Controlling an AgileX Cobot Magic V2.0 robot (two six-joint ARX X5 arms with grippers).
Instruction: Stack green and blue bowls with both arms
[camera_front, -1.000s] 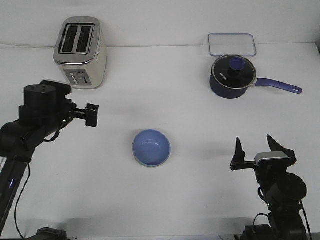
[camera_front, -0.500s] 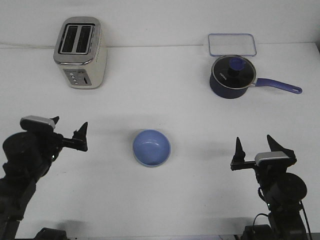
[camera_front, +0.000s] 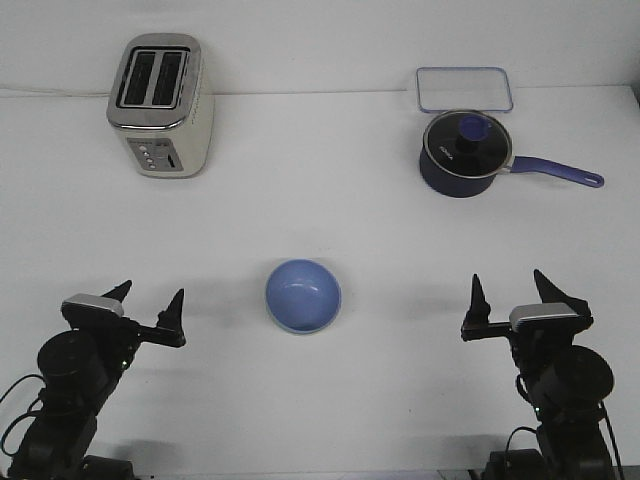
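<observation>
A white counter (camera_front: 320, 210) fills the front view, seen from above and behind the robot. Everything on it but the saucepan and the clear piece behind it sits well apart, which leaves the middle free for both arms to reach in.

At the far left stands a cream and silver toaster (camera_front: 160, 105), upright, slots facing up. At the far right is a dark navy saucepan (camera_front: 463, 153) with its lid on and its long handle pointing right. Just behind it lies a clear rectangular lid (camera_front: 465, 89), flat on the counter. None of these three belongs to the task, and they look parked at the back, out of the way.

The blue bowl (camera_front: 303, 295) sits alone near the centre of the counter, roughly midway between the two arms and within reach of either. It is small, round and plain, a matte light periwinkle, standing upright with its open side up. A pale rim line runs round its lower edge; whether that is a green bowl nested beneath it cannot be told from this view, and no separate green bowl is visible anywhere.

The two arms are low at the near corners. The left gripper (camera_front: 150, 315) has its fingers spread and holds nothing. The right gripper (camera_front: 510, 295) is likewise spread wide and empty. Both point forward, apart from the bowl, in what looks like a resting pose.
</observation>
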